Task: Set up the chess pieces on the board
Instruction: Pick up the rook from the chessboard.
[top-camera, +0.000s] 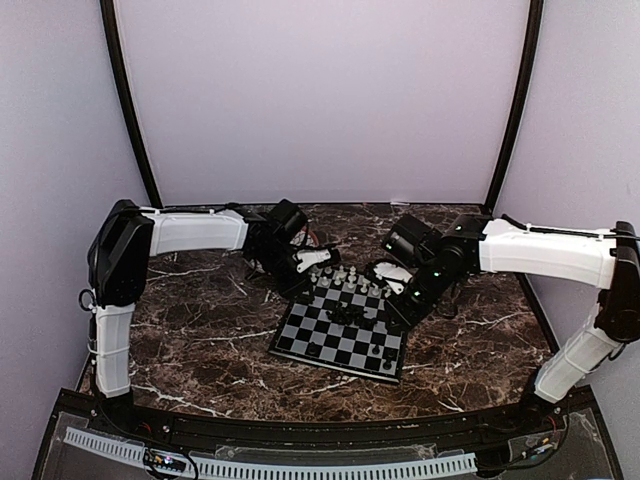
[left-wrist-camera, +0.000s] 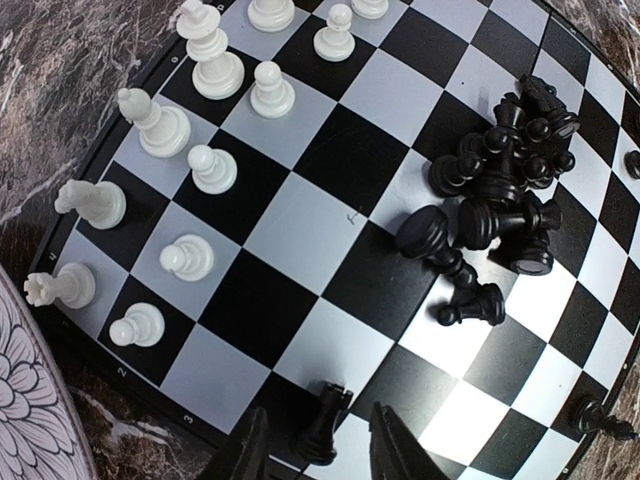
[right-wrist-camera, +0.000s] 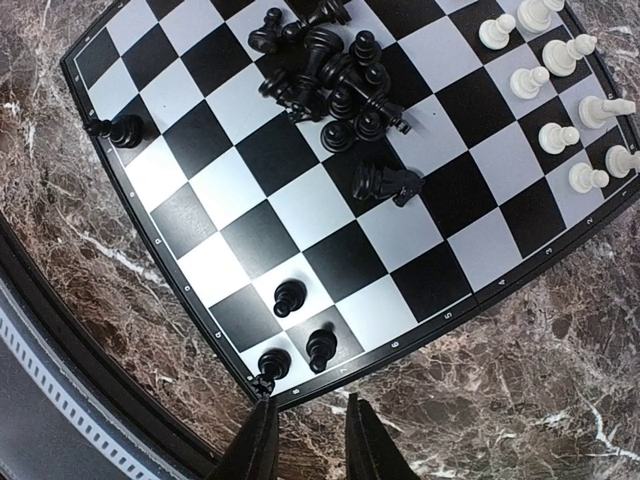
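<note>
The board (top-camera: 308, 337) lies tilted on the marble table. White chess pieces (left-wrist-camera: 213, 62) stand in two rows along its far edge. A heap of black pieces (left-wrist-camera: 505, 180) lies mid-board, also visible from the right wrist (right-wrist-camera: 335, 85). My left gripper (left-wrist-camera: 320, 418) is open, with a black piece lying on its side between its fingers and a gap on each side. It hangs over the board's far left corner (top-camera: 318, 262). My right gripper (right-wrist-camera: 308, 405) is open and empty over the marble, just off a corner where three black pieces (right-wrist-camera: 290, 297) stand.
A round patterned plate (left-wrist-camera: 25, 400) sits beside the board's edge at the left gripper's side. One black piece (right-wrist-camera: 390, 182) lies on its side near the heap, and another (right-wrist-camera: 125, 130) stands alone at a board edge. The table's front rail (top-camera: 300, 432) runs along the near side.
</note>
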